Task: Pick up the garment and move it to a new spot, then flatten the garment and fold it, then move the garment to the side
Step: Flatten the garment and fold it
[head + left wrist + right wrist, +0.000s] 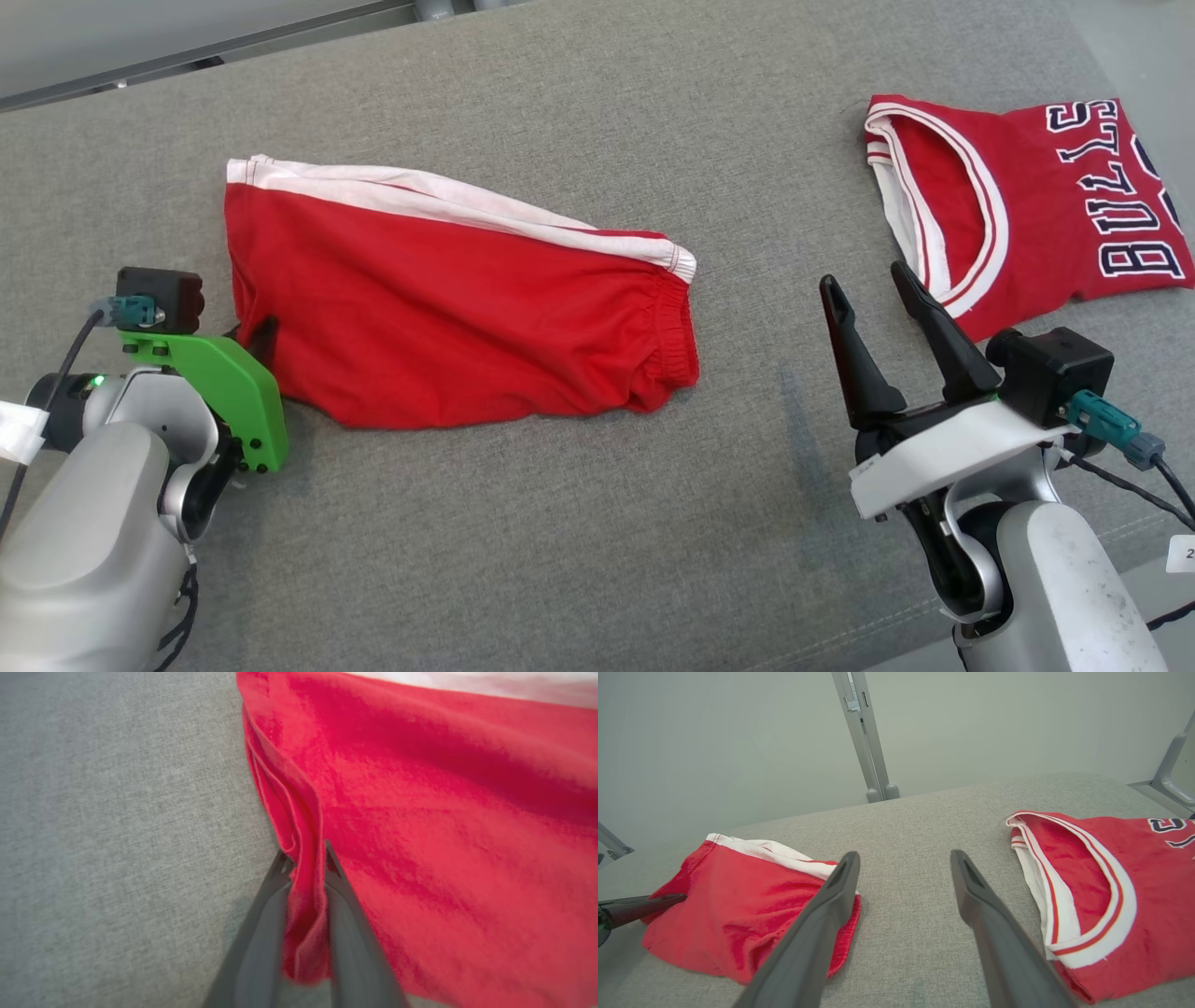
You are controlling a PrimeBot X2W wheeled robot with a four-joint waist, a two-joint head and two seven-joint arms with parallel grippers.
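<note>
Surface (560, 523): grey woven cloth, carrying two garments.
Red shorts (448, 308): lay left of the middle, white stripe toward the far edge.
Red jersey (1046, 205): lay by the right edge, well apart from the shorts.
Right gripper (866, 278): fingers spread, holding nothing, between the two garments.
Left gripper (304, 850): pinched a fold at the shorts' left edge.

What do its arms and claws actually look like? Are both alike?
Almost. The left arm and right arm are rounded silver-grey shells. The left claw and right claw each have two long, dark, tapering fingers. The left wrist's green bracket and the right's white bracket each carry a black box with a teal plug and black cable.
</note>
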